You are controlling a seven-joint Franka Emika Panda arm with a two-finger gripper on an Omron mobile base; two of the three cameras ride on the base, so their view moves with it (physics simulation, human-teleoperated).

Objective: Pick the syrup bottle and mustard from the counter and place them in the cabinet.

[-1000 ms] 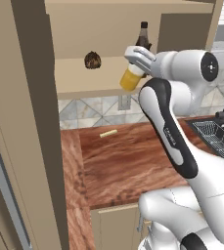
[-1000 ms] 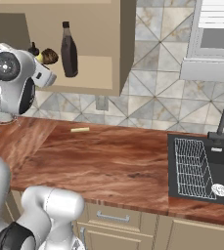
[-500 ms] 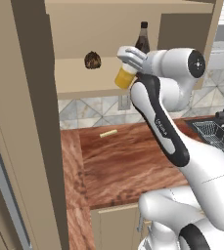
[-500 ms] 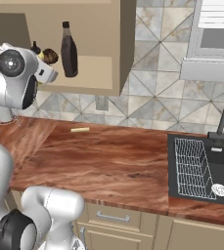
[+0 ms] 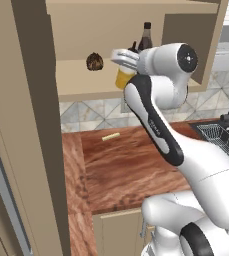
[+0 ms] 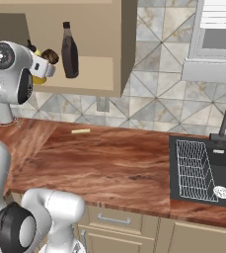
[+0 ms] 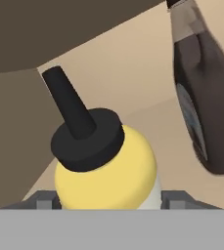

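My gripper [image 5: 124, 66] is shut on the mustard [image 5: 123, 79], a yellow squeeze bottle with a black nozzle, and holds it at the front of the cabinet [image 5: 81, 84] shelf. The hand view has the mustard [image 7: 108, 168] close up between the fingertips [image 7: 45, 200], nozzle tilted left. The dark syrup bottle [image 5: 146, 38] stands upright on the shelf behind my hand. From the right, the syrup bottle [image 6: 69, 51] is right of my gripper [image 6: 43, 67] and the mustard [image 6: 38, 79]. In the hand view the syrup bottle [image 7: 201, 97] is to the right. The counter [image 5: 126, 165] lies below.
A dark brown round thing [image 5: 94, 61] sits on the shelf left of my hand, and also shows from the right [image 6: 51, 56]. A small tan stick [image 6: 80, 131] lies on the counter near the tiled wall. A sink with a wire rack [image 6: 198, 170] is at the right.
The hand has carried the mustard leftward and further in over the cabinet shelf, and the arm's upper link has swung with it. The syrup bottle has not moved.
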